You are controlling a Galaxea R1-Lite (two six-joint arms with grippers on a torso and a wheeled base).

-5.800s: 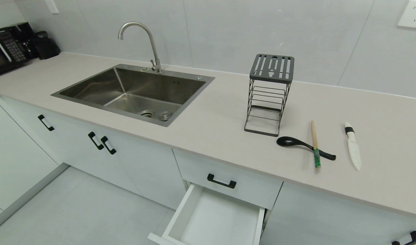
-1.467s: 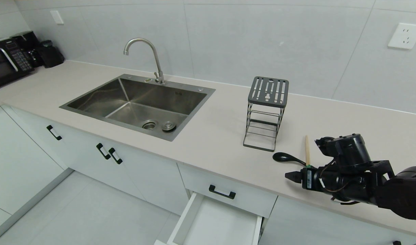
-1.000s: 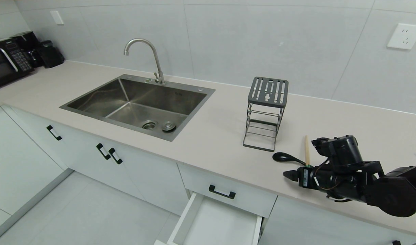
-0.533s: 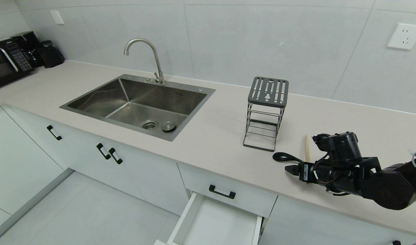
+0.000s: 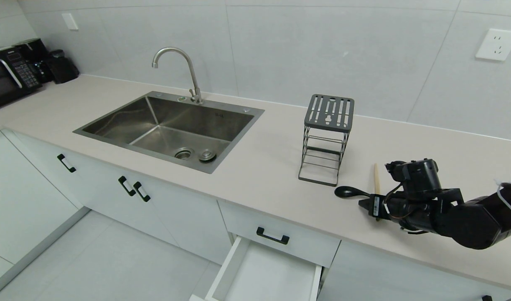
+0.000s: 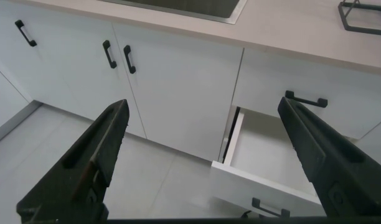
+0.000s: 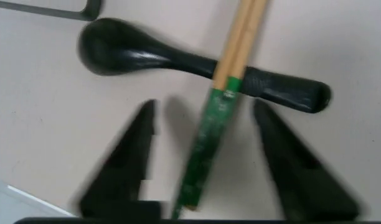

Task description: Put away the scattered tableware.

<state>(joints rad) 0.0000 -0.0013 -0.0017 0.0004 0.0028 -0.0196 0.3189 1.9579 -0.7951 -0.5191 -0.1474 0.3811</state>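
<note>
The left gripper (image 6: 200,109) hangs with its jaws spread wide. Beyond them the drawer (image 6: 265,158) stands pulled out, its white floor showing. Well to the left of the right jaws, the sink (image 5: 143,153) holds just its drain fittings. Nearer, on the table (image 5: 259,167), the rack (image 5: 327,138) stands just beyond the spoon (image 7: 134,51). The right gripper (image 7: 205,109) has its jaws spread, straddling the green end of the chopsticks (image 7: 233,59), which lie across the spoon's handle. The pair looks light, stiff, thin and smooth, so it may roll or split apart. Pinching both sticks together near the green end seems best, then lifting straight up off the spoon.
</note>
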